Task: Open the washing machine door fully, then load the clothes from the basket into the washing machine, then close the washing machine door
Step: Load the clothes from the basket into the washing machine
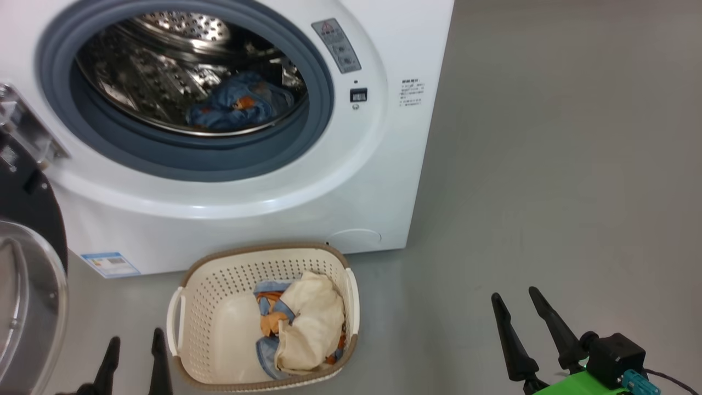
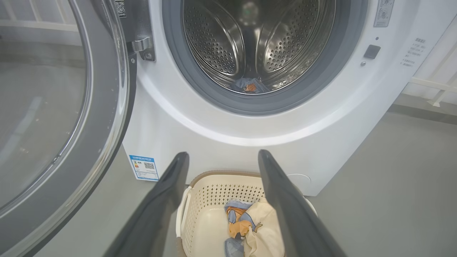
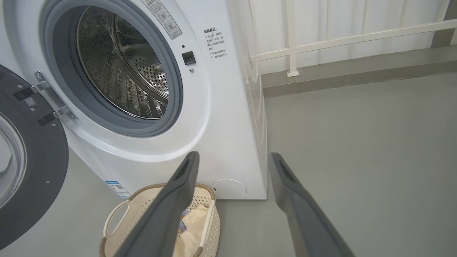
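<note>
Indoors, smooth grey floor [image 1: 548, 164]; white railing [image 3: 339, 39] at 2 o'clock past washing machine [image 1: 356, 181]. Left gripper [image 1: 136, 336] at 7, right gripper [image 1: 514, 293] at 4, both spread wide, empty, touching nothing. Basket [image 1: 263, 249] at 6 below drum, long axis 9-to-3, holding clothes [image 1: 307, 323]. Blue printed garment [image 1: 236, 104] in drum, probably crumpled. Washing machine door [image 1: 27, 203] swung out at 9.

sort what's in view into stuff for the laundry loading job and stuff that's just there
For the job: washing machine, its open door, basket, cream garment and blue printed garment in the basket, blue garment already in the drum.
Just there: white railing, blue label on the machine, grey warning sticker.
</note>
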Controlling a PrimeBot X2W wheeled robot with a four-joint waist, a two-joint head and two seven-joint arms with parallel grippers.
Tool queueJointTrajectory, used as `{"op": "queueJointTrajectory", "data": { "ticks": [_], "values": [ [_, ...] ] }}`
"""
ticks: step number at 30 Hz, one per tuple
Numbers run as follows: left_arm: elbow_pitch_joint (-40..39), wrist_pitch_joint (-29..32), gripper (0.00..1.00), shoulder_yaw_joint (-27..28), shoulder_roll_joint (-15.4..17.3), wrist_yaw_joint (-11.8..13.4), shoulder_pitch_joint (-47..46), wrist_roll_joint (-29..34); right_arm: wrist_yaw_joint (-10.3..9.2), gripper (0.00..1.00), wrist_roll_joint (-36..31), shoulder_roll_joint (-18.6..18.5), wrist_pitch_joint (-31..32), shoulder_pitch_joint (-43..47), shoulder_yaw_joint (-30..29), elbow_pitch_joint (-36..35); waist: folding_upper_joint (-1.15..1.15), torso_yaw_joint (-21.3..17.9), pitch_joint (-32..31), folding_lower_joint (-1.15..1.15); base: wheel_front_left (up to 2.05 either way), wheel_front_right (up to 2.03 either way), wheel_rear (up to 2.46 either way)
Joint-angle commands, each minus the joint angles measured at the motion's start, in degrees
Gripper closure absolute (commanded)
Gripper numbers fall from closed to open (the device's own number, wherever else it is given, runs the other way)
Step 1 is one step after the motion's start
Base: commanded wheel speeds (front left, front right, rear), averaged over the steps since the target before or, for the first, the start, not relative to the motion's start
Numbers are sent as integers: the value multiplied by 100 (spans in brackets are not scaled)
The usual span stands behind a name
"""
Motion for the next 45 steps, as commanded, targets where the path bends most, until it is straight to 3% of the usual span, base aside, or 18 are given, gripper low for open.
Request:
{"op": "queueJointTrajectory", "data": {
  "ticks": [1,13,24,45],
  "values": [
    [-50,-37,0,149,28,-17,-282,-50,10,0,88,-9,-28,-230,153,-137,0,-47,221,0,0,0,0],
    [916,-37,0,-114,55,-222,-1413,-30,10,0,139,-9,-28,-619,277,-198,0,-317,1012,0,0,0,0],
    [1892,-37,0,-674,320,-269,-2633,-97,10,0,155,-9,-28,-979,398,-256,0,-485,1763,0,0,0,0],
    [3696,-37,0,-1878,831,-271,-4409,-1066,10,0,194,-9,-28,-1367,365,-378,0,-678,3265,0,0,0,0]
  ]
}}
